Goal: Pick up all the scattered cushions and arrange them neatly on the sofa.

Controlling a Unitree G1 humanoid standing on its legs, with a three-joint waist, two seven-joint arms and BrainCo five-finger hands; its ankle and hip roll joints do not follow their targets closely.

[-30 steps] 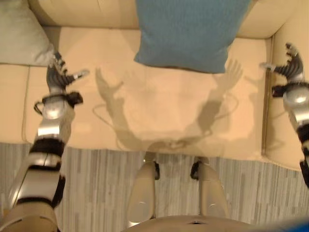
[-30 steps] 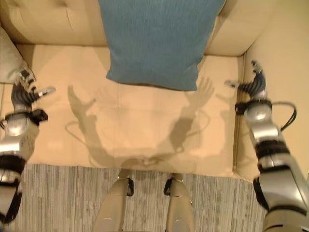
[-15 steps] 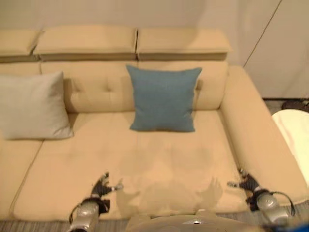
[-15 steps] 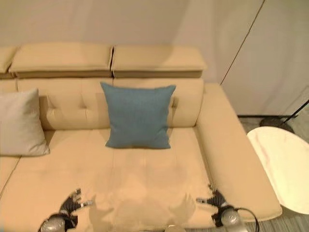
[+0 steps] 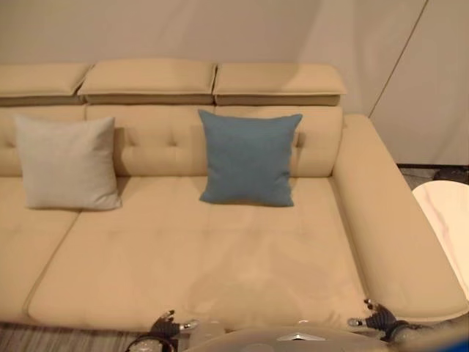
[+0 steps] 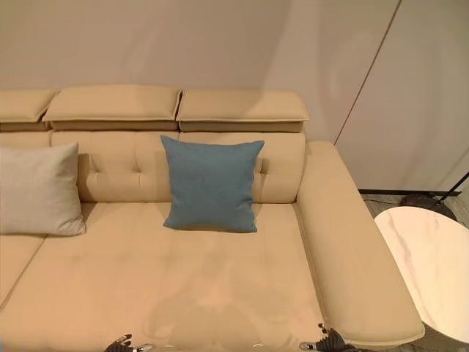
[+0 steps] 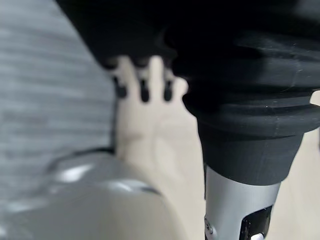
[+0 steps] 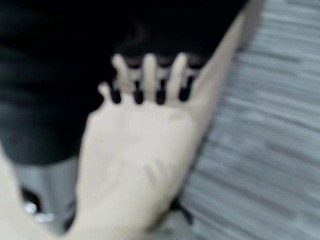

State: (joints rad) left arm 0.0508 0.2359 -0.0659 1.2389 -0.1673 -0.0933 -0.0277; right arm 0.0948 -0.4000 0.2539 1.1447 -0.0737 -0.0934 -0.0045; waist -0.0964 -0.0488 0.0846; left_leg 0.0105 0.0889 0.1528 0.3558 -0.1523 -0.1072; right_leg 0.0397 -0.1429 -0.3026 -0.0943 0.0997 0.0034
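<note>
Leaning upright against the sofa [image 5: 220, 271] backrest: blue cushion [image 5: 249, 158], near the middle of the seat, slightly right of centre, bottom edge resting on the seat, top edge against the tufted back. Roughly square, so no clear long axis; face turned toward the near side, top corners pointing up toward the headrests. Tilted a touch, left top corner sitting a little higher than the right.

Standing farther left, also propped upright on the seat against the backrest: grey cushion [image 5: 68, 163], face toward the near side, well apart from the blue one, lower edge on the seat close to the seam between two seat sections.

Hovering at the near edge of the seat, left of centre: left hand [image 5: 167, 323], fingers spread and relaxed, thumb out to the side, holding nothing. Same loose, straight fingers seen in the left wrist view, dark tips in a row above pale upholstery.

Hovering at the near right corner by the sofa's right arm: right hand [image 5: 376, 317], fingers likewise spread, thumb apart, empty. Straight fingers confirmed in the right wrist view.

Standing off to the far right of the sofa: round white table [image 6: 432, 264].
</note>
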